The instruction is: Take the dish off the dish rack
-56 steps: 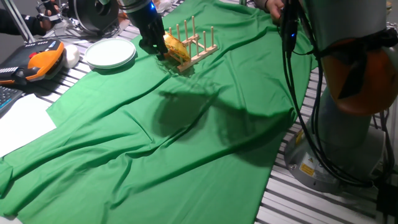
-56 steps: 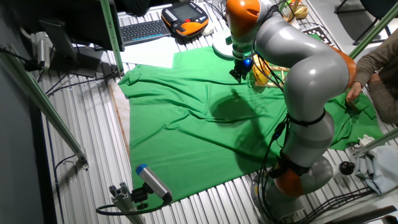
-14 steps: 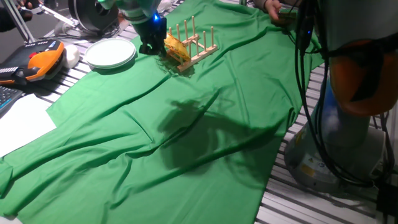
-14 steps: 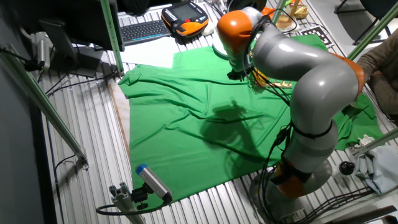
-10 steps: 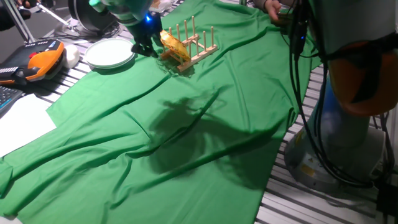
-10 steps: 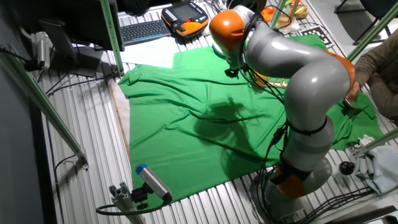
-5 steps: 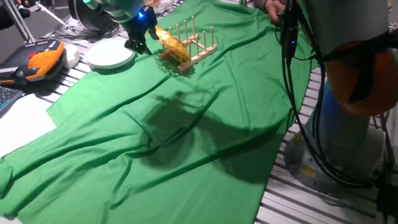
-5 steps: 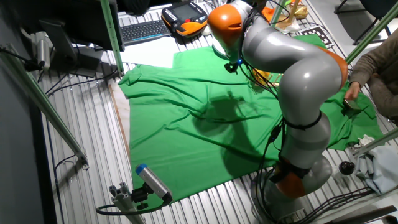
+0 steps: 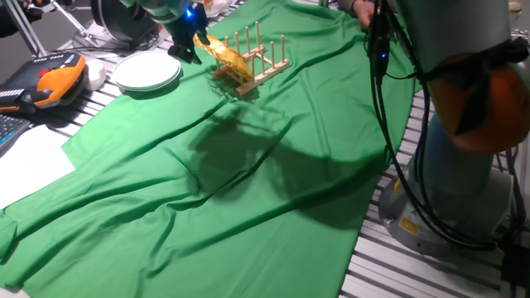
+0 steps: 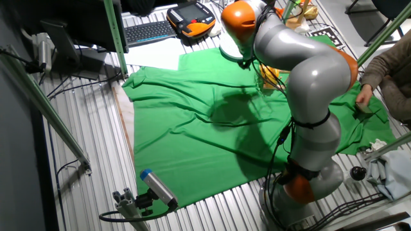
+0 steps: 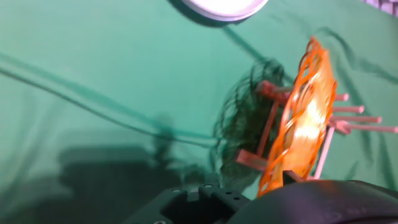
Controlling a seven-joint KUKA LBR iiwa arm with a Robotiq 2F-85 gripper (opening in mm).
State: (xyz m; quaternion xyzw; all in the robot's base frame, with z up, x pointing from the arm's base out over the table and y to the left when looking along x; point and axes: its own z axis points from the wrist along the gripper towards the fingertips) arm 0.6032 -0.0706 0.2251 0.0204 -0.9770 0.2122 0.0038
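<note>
The dish (image 9: 222, 52), a golden woven wicker bowl, is tilted on edge over the near end of the dish rack (image 9: 263, 66), a small light-wood rack with upright pegs. My gripper (image 9: 190, 48) is at the dish's left rim and part open. In the hand view the dish (image 11: 305, 106) stands edge-on just above my gripper (image 11: 273, 186), with the rack (image 11: 269, 127) and its pegs behind and below it. In the other fixed view my arm hides the gripper, and only a yellow bit of the dish (image 10: 268, 76) shows.
A stack of white plates (image 9: 146, 71) lies left of the rack. A green cloth (image 9: 248, 182) covers the table. An orange teach pendant (image 9: 54, 83) and a keyboard (image 10: 151, 30) lie off the cloth. The robot base (image 9: 464, 165) stands at the right, near a person's hand (image 9: 364, 8).
My gripper has moved level, away from the rack's near end. The dish has tilted to the left, its lower end still in the rack.
</note>
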